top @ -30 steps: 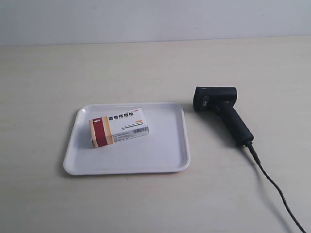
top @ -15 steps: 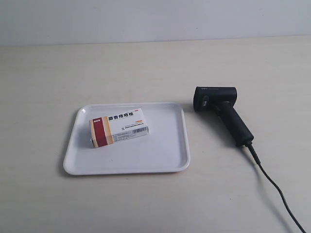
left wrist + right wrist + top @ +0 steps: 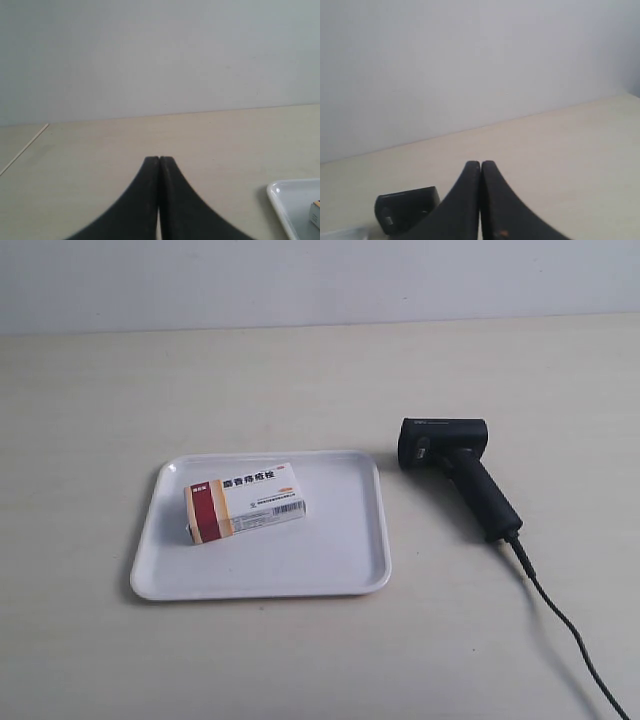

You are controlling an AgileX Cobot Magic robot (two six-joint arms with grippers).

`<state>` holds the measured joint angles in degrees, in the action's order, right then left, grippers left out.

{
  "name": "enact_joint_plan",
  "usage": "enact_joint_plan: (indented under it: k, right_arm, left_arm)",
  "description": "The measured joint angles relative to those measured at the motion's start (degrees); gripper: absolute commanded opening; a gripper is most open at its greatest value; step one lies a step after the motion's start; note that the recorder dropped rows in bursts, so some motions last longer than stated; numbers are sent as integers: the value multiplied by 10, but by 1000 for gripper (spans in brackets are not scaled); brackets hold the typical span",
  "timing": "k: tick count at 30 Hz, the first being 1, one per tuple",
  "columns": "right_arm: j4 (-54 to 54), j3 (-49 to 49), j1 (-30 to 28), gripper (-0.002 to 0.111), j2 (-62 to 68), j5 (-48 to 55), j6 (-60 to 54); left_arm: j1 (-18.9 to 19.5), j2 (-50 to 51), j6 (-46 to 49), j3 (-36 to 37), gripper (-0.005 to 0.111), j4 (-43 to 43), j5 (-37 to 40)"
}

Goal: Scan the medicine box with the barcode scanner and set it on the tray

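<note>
The medicine box [image 3: 244, 502] lies flat inside the white tray [image 3: 340, 560], toward its left half, red and tan band at the left end, barcode facing front. The black barcode scanner [image 3: 455, 468] lies on the table right of the tray, its cable [image 3: 570, 630] trailing to the lower right. Neither arm shows in the exterior view. My left gripper [image 3: 159, 159] is shut with nothing in it, above bare table, with the tray's corner [image 3: 285, 200] off to one side. My right gripper [image 3: 480, 163] is shut and empty, the scanner's head [image 3: 405, 207] beside and beyond it.
A pale wooden table [image 3: 300, 370] runs back to a plain light wall [image 3: 320, 280]. A thin seam in the tabletop [image 3: 25, 149] shows in the left wrist view.
</note>
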<state>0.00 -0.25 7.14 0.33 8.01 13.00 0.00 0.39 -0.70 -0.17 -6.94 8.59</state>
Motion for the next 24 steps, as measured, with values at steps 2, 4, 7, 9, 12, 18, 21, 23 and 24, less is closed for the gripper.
enact_joint_plan:
  k: [2,4,7,9,12,18,21,23,24]
  right_arm:
    - [0,0,-22,0,0,7,0]
    - [-6,0,-28,0,0,13,0]
    - [-10,0,-29,0,0,18,0]
    - [-10,0,-29,0,0,22,1]
    - [-8,0,-29,0,0,23,2]
    - [-7,0,-29,0,0,23,2]
    - [-7,0,-29,0,0,23,2]
    - [-6,0,-29,0,0,23,2]
    - [-6,0,-29,0,0,23,3]
  left_arm:
    - [0,0,0,0,1,0,0]
    - [0,0,0,0,1,0,0]
    - [0,0,0,0,1,0,0]
    - [0,0,0,0,1,0,0]
    - [0,0,0,0,1,0,0]
    - [0,0,0,0,1,0,0]
    - [0,0,0,0,1,0,0]
    - [0,0,0,0,1,0,0]
    - [0,0,0,0,1,0,0]
